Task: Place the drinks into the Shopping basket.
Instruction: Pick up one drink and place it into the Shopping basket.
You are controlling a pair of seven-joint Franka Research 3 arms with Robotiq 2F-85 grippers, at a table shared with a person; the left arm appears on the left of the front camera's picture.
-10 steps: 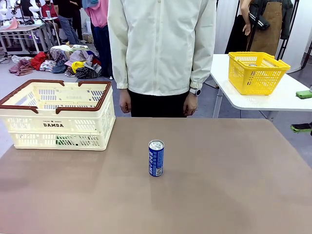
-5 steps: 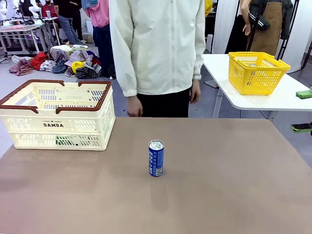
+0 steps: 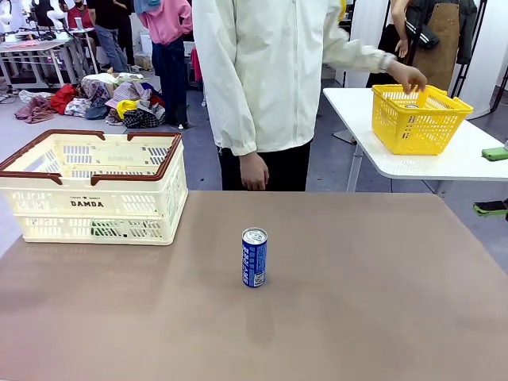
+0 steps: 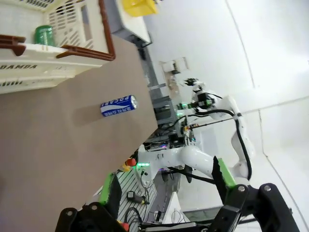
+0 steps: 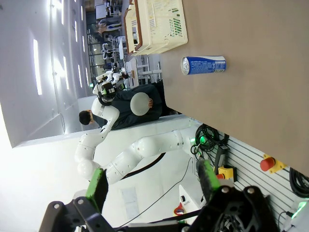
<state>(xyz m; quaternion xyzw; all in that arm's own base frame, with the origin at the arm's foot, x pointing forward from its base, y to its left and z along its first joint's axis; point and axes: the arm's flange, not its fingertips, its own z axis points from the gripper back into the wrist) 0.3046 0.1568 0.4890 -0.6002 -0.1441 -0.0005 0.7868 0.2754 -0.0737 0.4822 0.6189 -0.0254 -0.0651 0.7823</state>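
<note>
A blue can with white lettering (image 3: 254,257) stands upright on the brown table, near the middle. The cream Shopping basket (image 3: 135,205) with its red-brown rim sits at the table's far left. A green can (image 4: 44,35) lies inside it, glimpsed through the slots (image 3: 103,229) from the front. In the left wrist view my left gripper (image 4: 164,186) is open and holds nothing, with the blue can (image 4: 119,106) and the basket (image 4: 34,67) well off ahead. My right gripper (image 5: 152,183) is open and empty too, far from the blue can (image 5: 203,65) and the basket (image 5: 161,24).
A person in a pale jacket (image 3: 270,71) stands at the table's far edge, one hand on a yellow mesh basket (image 3: 417,119) that sits on a white side table (image 3: 444,163) at the back right. Bare tabletop surrounds the blue can.
The person has stepped toward the picture's right and reached one hand out to the yellow basket. The blue can and the cream basket have not moved.
</note>
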